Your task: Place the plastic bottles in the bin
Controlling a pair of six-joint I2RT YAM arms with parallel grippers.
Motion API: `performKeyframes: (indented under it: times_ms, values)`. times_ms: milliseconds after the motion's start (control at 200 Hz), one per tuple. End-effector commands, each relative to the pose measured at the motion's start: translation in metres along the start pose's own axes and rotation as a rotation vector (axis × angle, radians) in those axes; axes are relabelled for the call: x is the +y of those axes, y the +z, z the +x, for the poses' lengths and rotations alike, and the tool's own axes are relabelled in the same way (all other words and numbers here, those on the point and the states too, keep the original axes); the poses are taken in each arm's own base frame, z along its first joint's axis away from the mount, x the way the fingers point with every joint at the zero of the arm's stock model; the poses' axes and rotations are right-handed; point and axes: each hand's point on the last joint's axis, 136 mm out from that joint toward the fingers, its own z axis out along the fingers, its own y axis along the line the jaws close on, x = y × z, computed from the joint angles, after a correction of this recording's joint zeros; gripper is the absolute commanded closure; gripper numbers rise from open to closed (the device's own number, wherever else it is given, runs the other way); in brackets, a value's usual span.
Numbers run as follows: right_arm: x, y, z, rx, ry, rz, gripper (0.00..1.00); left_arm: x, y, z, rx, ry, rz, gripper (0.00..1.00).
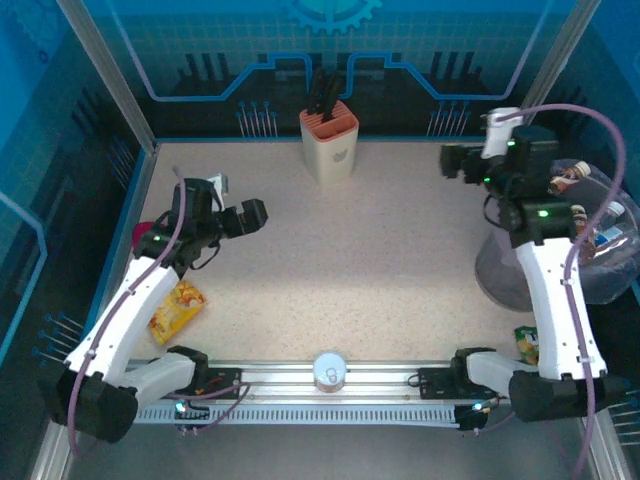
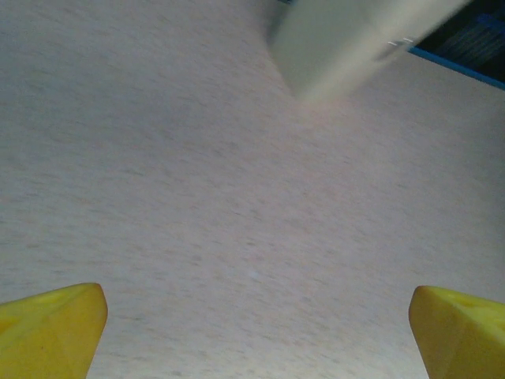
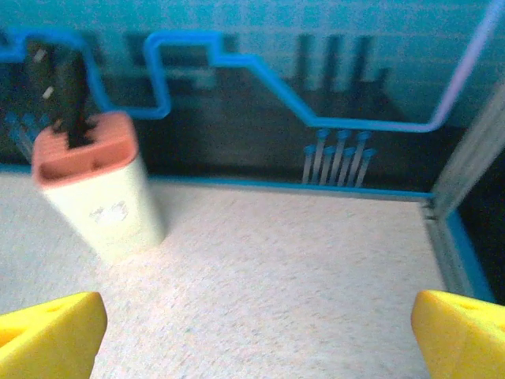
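The left gripper (image 2: 256, 332) is spread wide, its yellow fingertips (image 2: 51, 328) in the lower corners of the wrist view with bare table (image 2: 197, 197) between them and nothing held. The blurred knife block (image 2: 347, 39) lies ahead. From above, this gripper (image 1: 252, 215) hangs over the left part of the table, pointing toward the middle.

The right gripper (image 3: 256, 332) is just as wide open and empty, facing the block across the table. From above it sits near the back right.

The bin (image 1: 497, 268) stands at the table's right edge, partly behind the right arm. Several bottles (image 1: 606, 236) lie inside it (labels too small to read).

A yellow packet (image 1: 177, 310) lies under the left arm. A can (image 1: 328, 370) sits at the front rail between the bases, and a green packet (image 1: 527, 345) sits by the right base.
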Motion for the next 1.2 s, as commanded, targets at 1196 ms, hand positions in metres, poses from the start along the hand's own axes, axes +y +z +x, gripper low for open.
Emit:
performKeyframes:
  times_ms: [1196]
  values:
    - [-0.018,0.12,0.235,0.074,-0.125,0.203,0.0,0.145,0.102,0.01,-0.42,0.102,-0.222,0.01]
